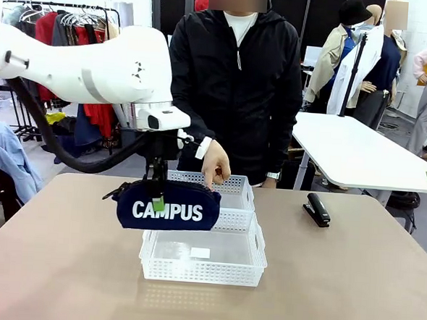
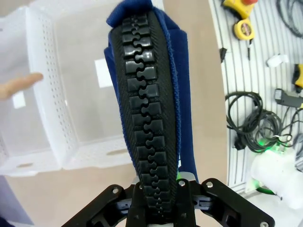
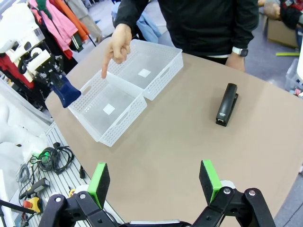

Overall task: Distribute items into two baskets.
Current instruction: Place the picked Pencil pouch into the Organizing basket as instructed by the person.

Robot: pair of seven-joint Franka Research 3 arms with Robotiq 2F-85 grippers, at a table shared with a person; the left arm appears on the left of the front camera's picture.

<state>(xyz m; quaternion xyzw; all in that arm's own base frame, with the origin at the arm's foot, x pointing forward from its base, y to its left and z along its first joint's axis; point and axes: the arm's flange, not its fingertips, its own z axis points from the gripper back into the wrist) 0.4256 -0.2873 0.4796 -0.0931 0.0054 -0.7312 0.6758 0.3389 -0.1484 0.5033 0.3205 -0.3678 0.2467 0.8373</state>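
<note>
Navy pouch (image 1: 168,208), white lettering, black zipper (image 2: 144,118); white perforated baskets (image 1: 201,272); black stapler (image 1: 316,209); tan table (image 1: 62,267).

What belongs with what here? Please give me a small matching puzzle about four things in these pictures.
Things:
1. navy pouch
2. black stapler
3. person's hand
4. right end effector

States:
A. open, above the bare table
B. pointing down at the white baskets
C. held in the air by the shut left end effector, near the baskets
D. lying flat on the table, apart from the baskets

Pairs: 1-C, 2-D, 3-B, 4-A
</note>
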